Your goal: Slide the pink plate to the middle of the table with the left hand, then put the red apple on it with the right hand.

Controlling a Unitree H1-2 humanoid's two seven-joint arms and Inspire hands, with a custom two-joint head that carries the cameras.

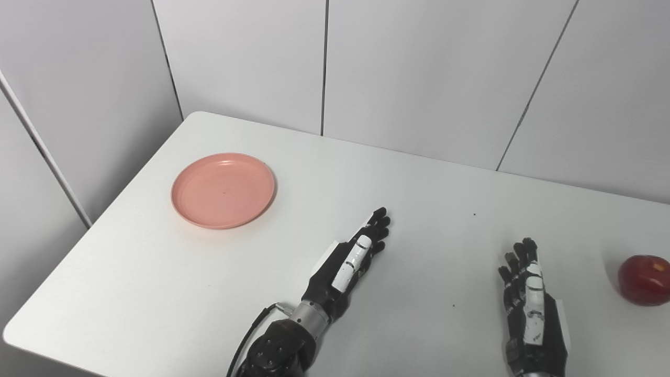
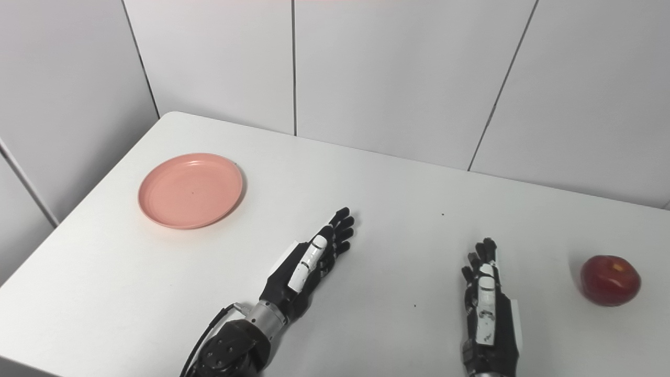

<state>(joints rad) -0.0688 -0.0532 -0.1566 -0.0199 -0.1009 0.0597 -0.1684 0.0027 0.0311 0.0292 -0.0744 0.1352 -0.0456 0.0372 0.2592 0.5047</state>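
An empty pink plate (image 1: 223,189) lies flat on the left part of the white table (image 1: 429,188). At the far right, near the picture's edge, a red apple (image 1: 644,279) rests on the table. My left hand (image 1: 352,259) is in the middle near the front, fingers stretched out and holding nothing, well right of and nearer than the plate. My right hand (image 1: 529,298) is at the front right, also open and empty, a short way left of the apple.
White wall panels (image 1: 419,73) close off the back and the left side of the table. The table's left edge runs diagonally close past the plate. A black cable (image 1: 251,335) loops at my left wrist.
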